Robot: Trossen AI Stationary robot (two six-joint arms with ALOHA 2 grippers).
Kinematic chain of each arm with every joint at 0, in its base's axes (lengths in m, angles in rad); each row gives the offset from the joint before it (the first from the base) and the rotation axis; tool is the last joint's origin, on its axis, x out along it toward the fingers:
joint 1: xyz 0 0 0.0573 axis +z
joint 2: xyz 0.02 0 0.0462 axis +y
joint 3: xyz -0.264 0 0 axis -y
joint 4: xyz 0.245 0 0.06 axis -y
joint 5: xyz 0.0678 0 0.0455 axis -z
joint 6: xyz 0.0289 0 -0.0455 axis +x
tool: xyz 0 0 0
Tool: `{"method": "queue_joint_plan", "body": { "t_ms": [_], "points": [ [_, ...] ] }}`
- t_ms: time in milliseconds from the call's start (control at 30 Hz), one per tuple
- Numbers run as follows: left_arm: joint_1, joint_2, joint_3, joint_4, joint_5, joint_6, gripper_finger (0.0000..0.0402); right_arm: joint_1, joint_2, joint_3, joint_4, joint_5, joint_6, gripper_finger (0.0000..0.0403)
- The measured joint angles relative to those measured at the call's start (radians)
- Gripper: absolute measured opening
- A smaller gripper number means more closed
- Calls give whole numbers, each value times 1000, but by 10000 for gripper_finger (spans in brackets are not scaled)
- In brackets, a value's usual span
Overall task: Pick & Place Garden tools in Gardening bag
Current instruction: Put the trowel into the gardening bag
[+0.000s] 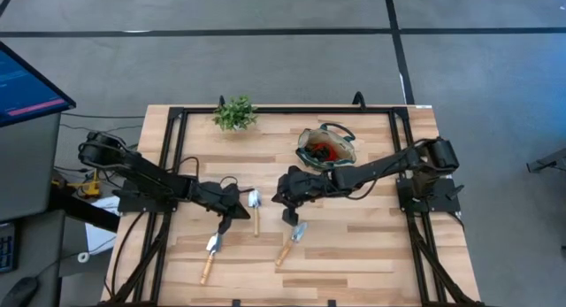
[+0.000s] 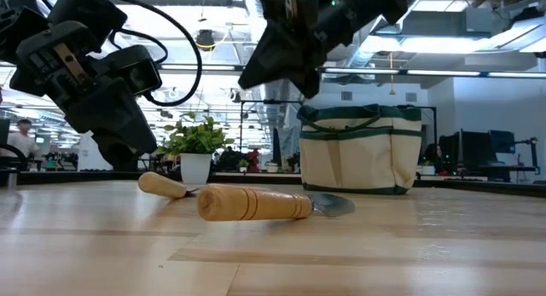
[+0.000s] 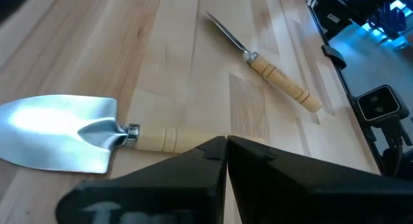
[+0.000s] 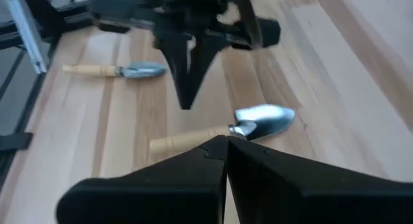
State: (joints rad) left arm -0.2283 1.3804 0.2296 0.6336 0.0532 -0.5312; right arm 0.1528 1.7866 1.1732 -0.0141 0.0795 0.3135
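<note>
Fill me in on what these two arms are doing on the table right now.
They are packing garden tools into the gardening bag, which already holds a red-and-black tool. Three wooden-handled tools lie on the table. The left gripper, shut and empty, hovers between the wide trowel and the narrow trowel. The right gripper, also shut and holding nothing, hangs between the middle trowel and the third trowel. A potted plant stands at the back edge.
</note>
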Motion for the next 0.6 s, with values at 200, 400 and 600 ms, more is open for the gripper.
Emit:
{"method": "queue_joint_plan", "body": {
  "t_ms": [200, 400, 600],
  "points": [
    [-1, -3, 0, 4, 6, 0, 2, 3, -51, 0, -30, 31, -20, 0],
    [-1, -3, 0, 4, 50, -22, 2, 10, -78, 0, -75, 53, -36, 0],
    [-1, -3, 0, 1, 92, -82, 2, 18, -75, 0, -113, 53, -52, 0]
  ]
}}
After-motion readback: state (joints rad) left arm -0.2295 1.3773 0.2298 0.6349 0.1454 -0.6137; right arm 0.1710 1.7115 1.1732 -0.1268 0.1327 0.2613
